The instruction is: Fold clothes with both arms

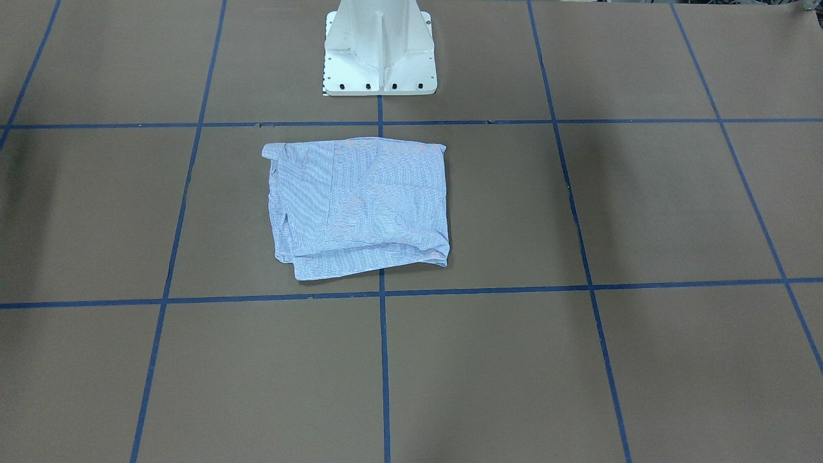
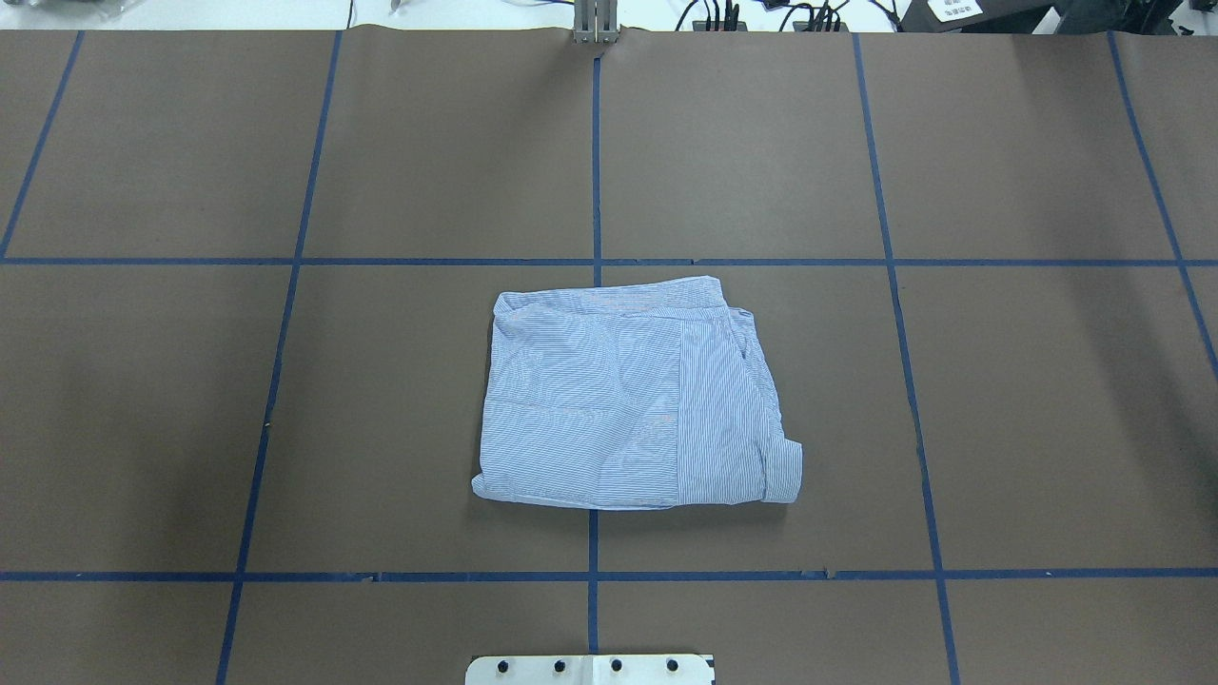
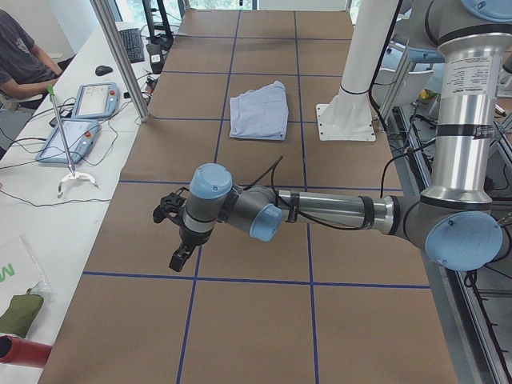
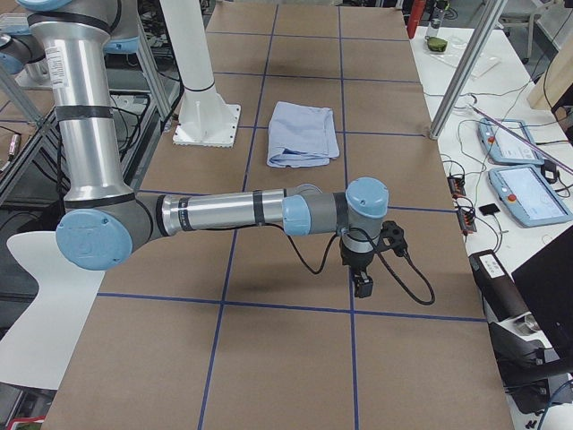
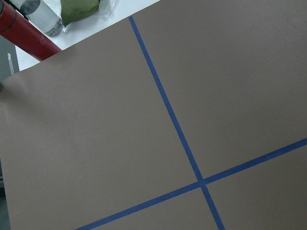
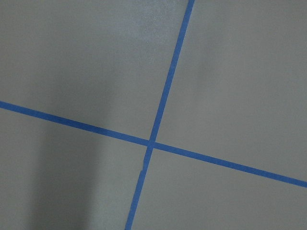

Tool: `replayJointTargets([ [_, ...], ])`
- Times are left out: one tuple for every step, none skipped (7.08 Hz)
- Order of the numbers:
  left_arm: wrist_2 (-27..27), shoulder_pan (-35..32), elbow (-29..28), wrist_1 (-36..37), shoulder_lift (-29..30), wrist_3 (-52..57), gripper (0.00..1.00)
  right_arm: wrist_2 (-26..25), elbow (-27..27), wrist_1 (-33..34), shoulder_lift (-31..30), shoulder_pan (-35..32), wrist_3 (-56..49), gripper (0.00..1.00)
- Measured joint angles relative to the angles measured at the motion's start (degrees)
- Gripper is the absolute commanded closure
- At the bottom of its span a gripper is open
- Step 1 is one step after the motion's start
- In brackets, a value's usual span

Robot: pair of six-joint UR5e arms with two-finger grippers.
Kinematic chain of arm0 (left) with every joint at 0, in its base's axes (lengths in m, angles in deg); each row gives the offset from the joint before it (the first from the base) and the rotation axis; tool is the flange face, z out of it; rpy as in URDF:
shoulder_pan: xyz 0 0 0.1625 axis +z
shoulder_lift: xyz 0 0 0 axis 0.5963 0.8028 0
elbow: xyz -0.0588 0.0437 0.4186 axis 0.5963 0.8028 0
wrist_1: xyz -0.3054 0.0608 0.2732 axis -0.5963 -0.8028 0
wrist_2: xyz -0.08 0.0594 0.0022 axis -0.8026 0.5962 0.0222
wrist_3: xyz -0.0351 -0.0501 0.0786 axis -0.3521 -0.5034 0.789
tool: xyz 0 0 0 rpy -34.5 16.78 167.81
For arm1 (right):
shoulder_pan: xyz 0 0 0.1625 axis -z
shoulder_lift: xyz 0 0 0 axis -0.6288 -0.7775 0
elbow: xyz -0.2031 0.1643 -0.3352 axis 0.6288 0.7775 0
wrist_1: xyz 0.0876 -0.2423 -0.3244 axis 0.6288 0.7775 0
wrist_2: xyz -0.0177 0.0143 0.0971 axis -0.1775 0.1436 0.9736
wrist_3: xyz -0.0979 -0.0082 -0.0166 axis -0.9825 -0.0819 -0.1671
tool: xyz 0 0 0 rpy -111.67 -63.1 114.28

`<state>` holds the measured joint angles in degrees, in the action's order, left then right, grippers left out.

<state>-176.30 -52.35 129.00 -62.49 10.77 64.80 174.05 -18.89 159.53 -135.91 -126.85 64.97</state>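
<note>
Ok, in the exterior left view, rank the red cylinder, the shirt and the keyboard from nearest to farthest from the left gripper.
From the left gripper:
1. Red cylinder, foreground, view's lower left.
2. Shirt, folded, farther along, near the view's centre.
3. Keyboard, far back, view's upper left.

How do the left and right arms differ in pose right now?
The left gripper hangs slanted; the right gripper points straight down. On the right arm the cable droops in a loose loop below the wrist; on the left arm it arches above the forearm. Both stretch out level over the table, well clear of the folded shirt.
</note>
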Motion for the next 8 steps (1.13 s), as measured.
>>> replayJointTargets([
  [0.05, 0.0, 0.9, 4.11, 0.22, -0.01, 0.0, 0.19, -0.08, 0.22, 0.01, -0.11, 0.05, 0.0],
  [-0.16, 0.04, 1.96, 9.68, 0.44, 0.01, 0.0, 0.72, -0.13, 0.38, -0.03, -0.32, 0.07, 0.0],
  [-0.73, 0.09, 2.47, 15.39, 0.46, 0.19, 0.0, 1.29, -0.12, 0.66, -0.21, -0.62, 0.08, 0.0],
  [-1.9, 0.08, 2.34, 19.17, 0.12, 1.12, 0.0, 2.92, -0.05, 1.92, -0.44, -1.11, 0.08, 0.0],
  [-4.24, 0.05, 1.48, 20.97, -0.49, 3.6, 0.0, 5.66, 0.0, 3.81, -0.71, -1.81, 0.08, 0.0],
  [-6.56, 0.0, 0.34, 21.57, -0.97, 6.2, 0.0, 8.27, 0.06, 5.0, -1.38, -2.63, 0.08, 0.0],
  [-8.06, -0.07, -0.5, 21.79, -1.23, 7.73, 0.0, 10.26, 0.18, 5.4, -2.53, -3.36, 0.06, 0.0],
  [-8.66, -0.13, -1.0, 21.86, -1.32, 8.41, 0.0, 11.28, 0.31, 5.32, -3.54, -3.81, 0.03, 0.0],
])
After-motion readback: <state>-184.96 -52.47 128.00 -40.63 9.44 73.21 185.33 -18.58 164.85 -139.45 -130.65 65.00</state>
